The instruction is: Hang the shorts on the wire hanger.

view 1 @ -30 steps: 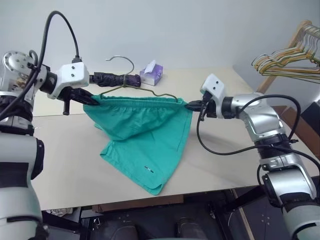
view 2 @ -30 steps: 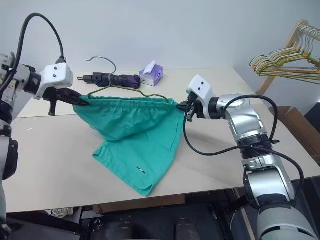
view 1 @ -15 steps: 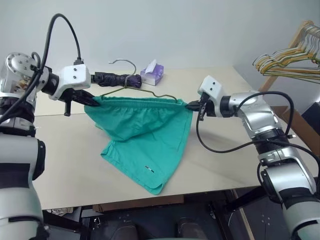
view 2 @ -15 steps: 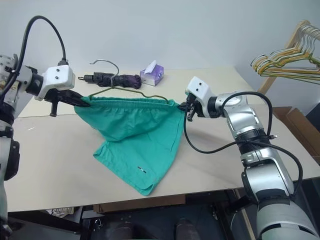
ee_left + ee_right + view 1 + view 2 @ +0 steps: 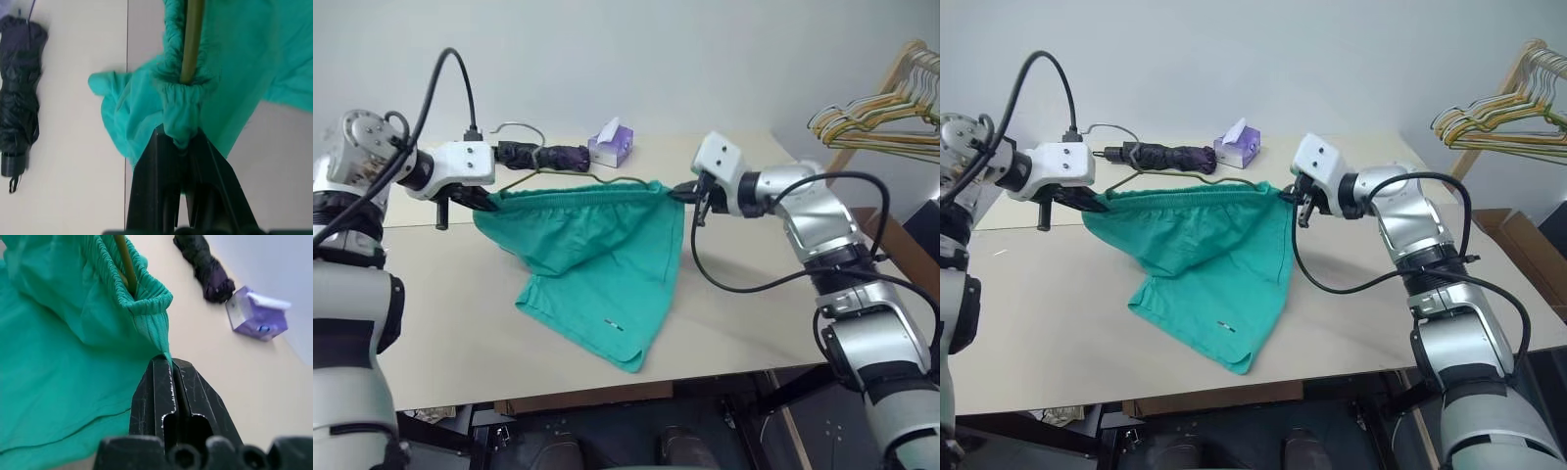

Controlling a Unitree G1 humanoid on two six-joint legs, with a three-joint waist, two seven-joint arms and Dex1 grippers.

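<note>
The teal shorts (image 5: pixel 597 245) hang stretched by the waistband above the table, with one leg trailing onto it. My left gripper (image 5: pixel 487 199) is shut on the waistband's left end (image 5: pixel 180 112). At the right end (image 5: pixel 149 308), my right gripper (image 5: pixel 680 192) is shut on the bunched elastic. The wire hanger (image 5: pixel 612 180) runs along inside the waistband, its olive wire (image 5: pixel 191 39) entering the gathered cloth. Its hook (image 5: pixel 516 126) rises behind the left end.
A dark folded umbrella (image 5: pixel 543 155) and a purple tissue box (image 5: pixel 610 143) lie at the back of the beige table (image 5: pixel 440 313). A bunch of yellow and pale hangers (image 5: pixel 876 117) hangs on a wooden rack at the right.
My right gripper has risen and moved left with its waistband end. The hanger's hook has swung toward the left. The hanging leg has shifted slightly right.
</note>
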